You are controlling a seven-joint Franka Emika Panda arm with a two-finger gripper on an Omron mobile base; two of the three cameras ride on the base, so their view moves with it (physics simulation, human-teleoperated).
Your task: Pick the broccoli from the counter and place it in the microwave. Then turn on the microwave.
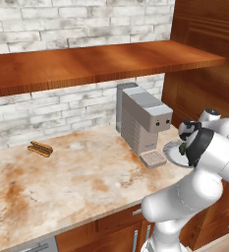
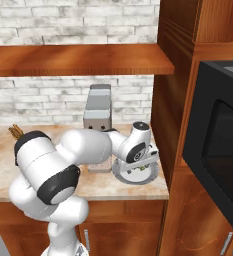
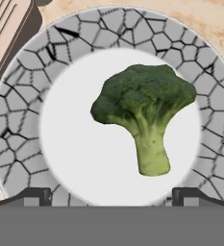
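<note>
Pincer spread wide, empty, poised above broccoli for straight-down grasp. Broccoli lies on side on plate, stem toward tips. Microwave door open.

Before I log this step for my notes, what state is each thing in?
Dark-green broccoli floret: lying on its side on the plate, not gripped.
Round grey crackle-rimmed plate: on the counter, beside the coffee machine.
Black microwave: door open.
Two-finger gripper: open, above the broccoli.
Grey boxy coffee machine: upright, nothing on its drip tray.
</note>
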